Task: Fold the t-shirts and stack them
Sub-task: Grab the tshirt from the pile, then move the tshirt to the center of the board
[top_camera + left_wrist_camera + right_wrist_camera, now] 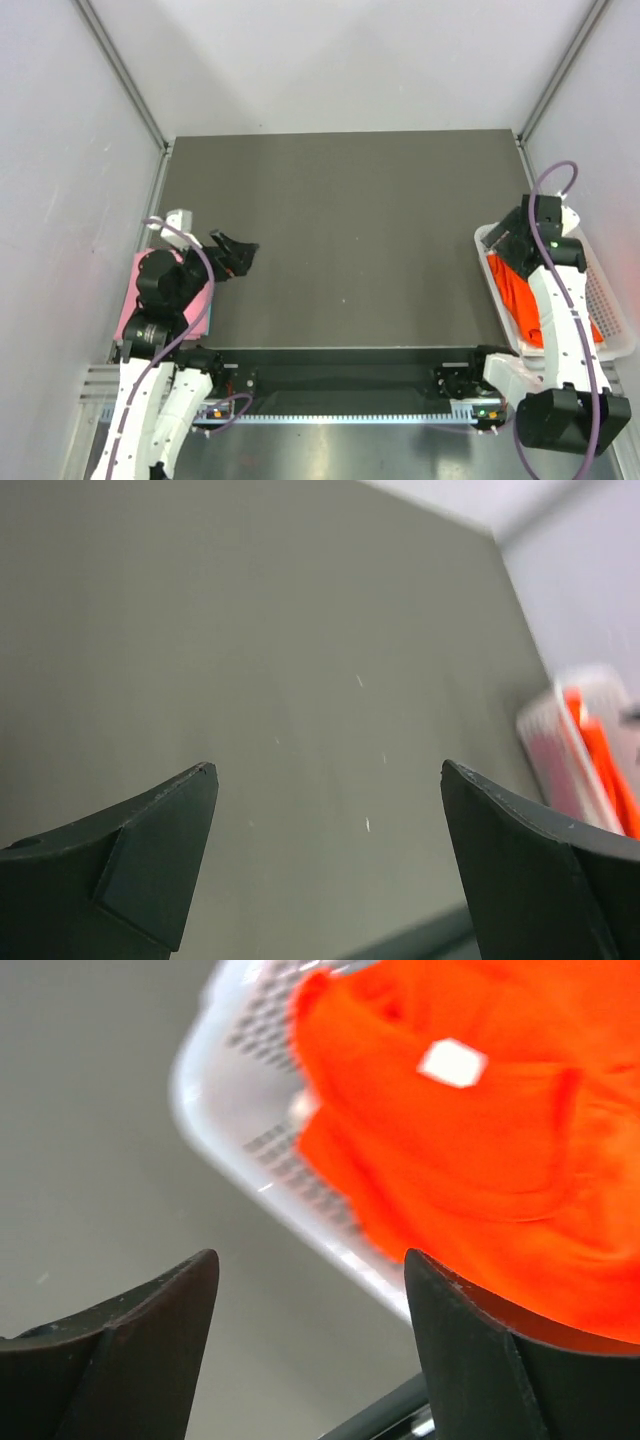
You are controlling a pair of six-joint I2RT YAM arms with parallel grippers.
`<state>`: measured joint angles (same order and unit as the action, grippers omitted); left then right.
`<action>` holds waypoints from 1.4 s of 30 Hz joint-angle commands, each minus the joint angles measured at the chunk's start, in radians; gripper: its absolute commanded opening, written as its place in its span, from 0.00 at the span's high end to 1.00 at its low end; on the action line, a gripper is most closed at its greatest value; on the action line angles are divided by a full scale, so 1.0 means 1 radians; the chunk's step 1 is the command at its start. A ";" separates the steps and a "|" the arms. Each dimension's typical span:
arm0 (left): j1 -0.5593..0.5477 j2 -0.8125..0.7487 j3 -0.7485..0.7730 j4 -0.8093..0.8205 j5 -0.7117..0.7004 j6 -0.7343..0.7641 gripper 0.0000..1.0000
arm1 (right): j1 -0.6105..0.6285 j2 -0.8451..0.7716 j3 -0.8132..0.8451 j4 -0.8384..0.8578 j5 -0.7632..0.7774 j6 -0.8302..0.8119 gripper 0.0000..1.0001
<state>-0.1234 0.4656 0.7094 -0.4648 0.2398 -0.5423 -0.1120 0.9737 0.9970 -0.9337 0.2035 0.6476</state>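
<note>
An orange-red t-shirt (517, 290) lies crumpled in a white basket (610, 300) at the table's right edge. It fills the upper right of the right wrist view (480, 1150), showing a small white neck label (453, 1063). My right gripper (506, 238) is open and empty, above the basket's left rim (300, 1210). A pale pink t-shirt (134, 292) lies at the left edge under my left arm. My left gripper (236, 255) is open and empty above bare table (300, 680). The white t-shirt is out of view.
The dark grey table (340, 230) spans the middle. Grey enclosure walls (330, 60) close in the back and sides. The basket also shows far right in the left wrist view (575, 745). A metal rail (340, 405) runs along the near edge.
</note>
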 commanded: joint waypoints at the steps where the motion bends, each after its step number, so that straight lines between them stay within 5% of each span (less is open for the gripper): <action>1: -0.048 0.086 0.083 0.020 0.181 0.178 0.03 | -0.081 0.026 0.043 -0.065 0.115 -0.053 0.26; 7: -0.145 0.202 0.125 -0.018 0.136 0.272 0.06 | -0.152 0.126 -0.017 0.047 0.025 -0.308 0.31; 16: -0.185 0.219 0.189 -0.101 0.084 0.301 0.06 | -0.170 0.183 -0.107 0.108 -0.053 -0.235 0.41; 18: -0.185 0.234 0.215 -0.146 0.040 0.294 0.06 | -0.179 0.181 -0.106 0.102 -0.032 -0.215 0.62; 19: -0.185 0.237 0.243 -0.161 0.021 0.288 0.07 | -0.186 0.178 -0.095 0.093 0.002 -0.194 0.87; 20: -0.185 0.238 0.257 -0.190 0.006 0.282 0.07 | -0.190 0.168 -0.062 0.066 0.043 -0.181 0.94; 23: -0.185 0.249 0.323 -0.253 -0.039 0.236 0.07 | -0.195 0.143 0.053 0.062 0.190 -0.178 1.00; 27: -0.185 0.284 0.401 -0.304 0.013 0.144 0.08 | -0.195 0.146 0.334 0.058 0.197 -0.184 1.00; 29: -0.185 0.292 0.444 -0.311 0.065 0.102 0.08 | -0.193 0.140 0.523 0.100 0.150 -0.169 1.00; 35: -0.185 0.262 0.472 -0.336 -0.045 -0.094 0.07 | -0.173 0.143 0.770 0.460 -0.430 0.100 1.00; 38: -0.185 0.257 0.481 -0.331 -0.048 -0.136 0.07 | -0.062 0.192 0.789 0.504 -0.633 0.257 1.00; 42: -0.185 0.254 0.484 -0.337 -0.043 -0.185 0.09 | 0.185 0.136 0.599 0.515 -0.635 0.204 1.00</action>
<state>-0.3038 0.7273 1.1595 -0.7959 0.2150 -0.6544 -0.0410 1.0981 1.7332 -0.4309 -0.2867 0.7940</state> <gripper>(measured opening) 0.915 0.029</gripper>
